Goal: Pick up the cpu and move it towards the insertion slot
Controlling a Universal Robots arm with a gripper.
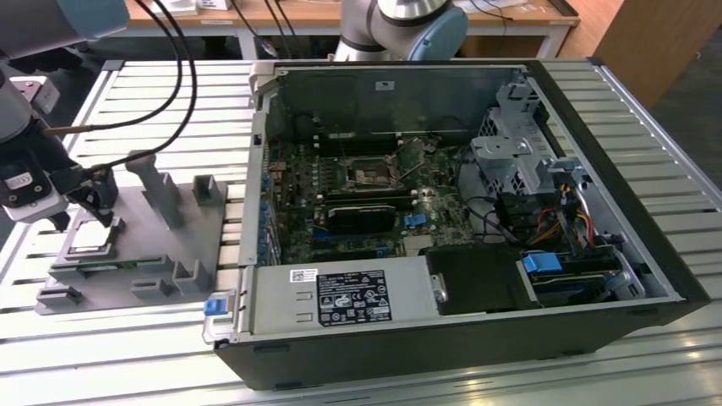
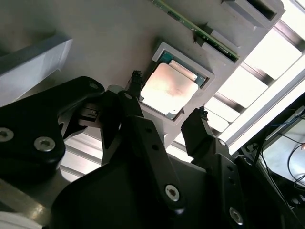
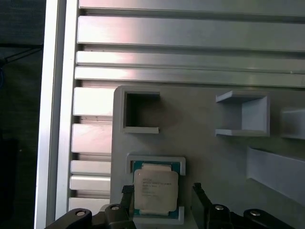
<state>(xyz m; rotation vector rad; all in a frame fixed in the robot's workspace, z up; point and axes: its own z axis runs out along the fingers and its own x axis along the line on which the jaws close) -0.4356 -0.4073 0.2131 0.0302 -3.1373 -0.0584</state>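
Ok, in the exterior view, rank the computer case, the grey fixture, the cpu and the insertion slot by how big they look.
1. computer case
2. grey fixture
3. cpu and insertion slot: they look about alike, so I won't rank them.

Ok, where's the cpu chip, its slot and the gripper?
cpu [image 3: 156,191]: first wrist view, middle of its metal top.
insertion slot [image 1: 373,176]: exterior view, middle of the dark socket.
gripper [image 2: 170,93]: second wrist view, midway between its open fingertips.
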